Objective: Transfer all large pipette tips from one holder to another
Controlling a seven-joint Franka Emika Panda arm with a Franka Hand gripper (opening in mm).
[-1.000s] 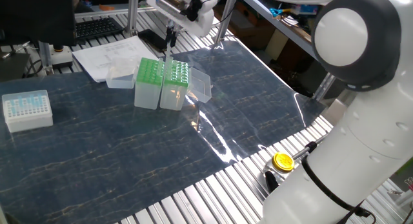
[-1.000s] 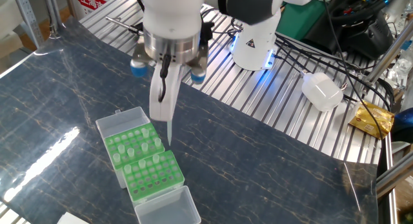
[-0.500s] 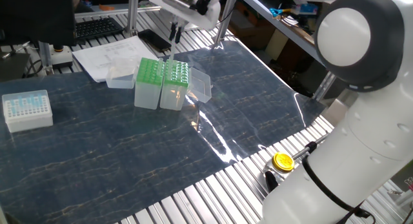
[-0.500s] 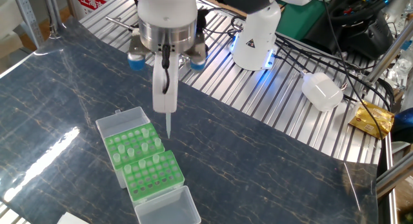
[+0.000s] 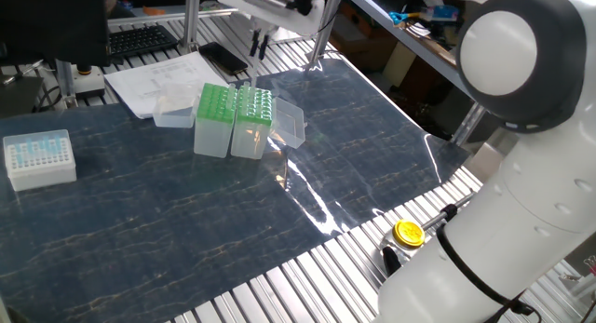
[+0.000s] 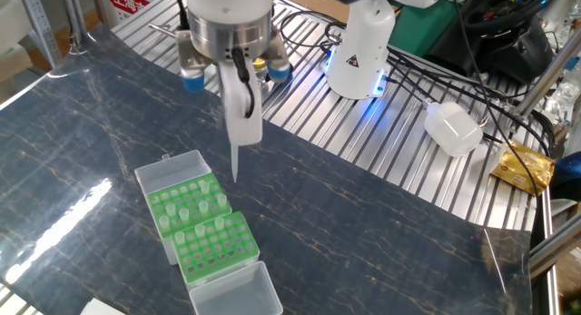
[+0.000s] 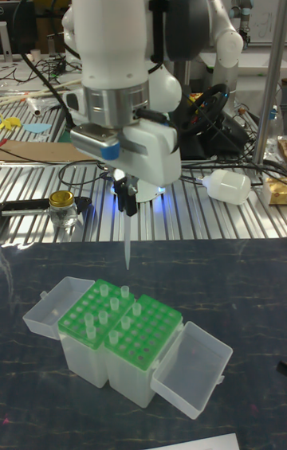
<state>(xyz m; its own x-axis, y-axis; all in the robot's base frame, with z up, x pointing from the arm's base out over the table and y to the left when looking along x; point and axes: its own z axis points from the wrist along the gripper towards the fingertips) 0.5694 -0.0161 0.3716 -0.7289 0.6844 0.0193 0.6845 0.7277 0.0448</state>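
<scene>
Two green racks stand side by side with their clear lids open, the left rack (image 7: 89,308) and the right rack (image 7: 145,332). Several large pipette tips (image 7: 108,308) stand in them as pale stubs, most along the seam between the racks (image 6: 195,211). My gripper (image 7: 126,207) hangs above the racks' far edge, shut on one large pipette tip (image 7: 126,247) that points straight down, clear of the racks. In the other fixed view this held tip (image 6: 234,165) ends just above the upper rack's (image 6: 182,195) right corner. One fixed view has the gripper (image 5: 257,46) behind the racks (image 5: 233,107).
A white box of small blue tips (image 5: 37,157) sits at the table's left end. Papers (image 5: 158,81) lie behind the racks. A yellow-lidded jar (image 5: 408,233) and a white bottle (image 6: 452,126) rest on the slatted metal beyond the mat. The robot base (image 6: 359,52) stands nearby.
The gripper has risen steadily with the tip held in it, drifting slightly away from the racks. The racks have not moved.
</scene>
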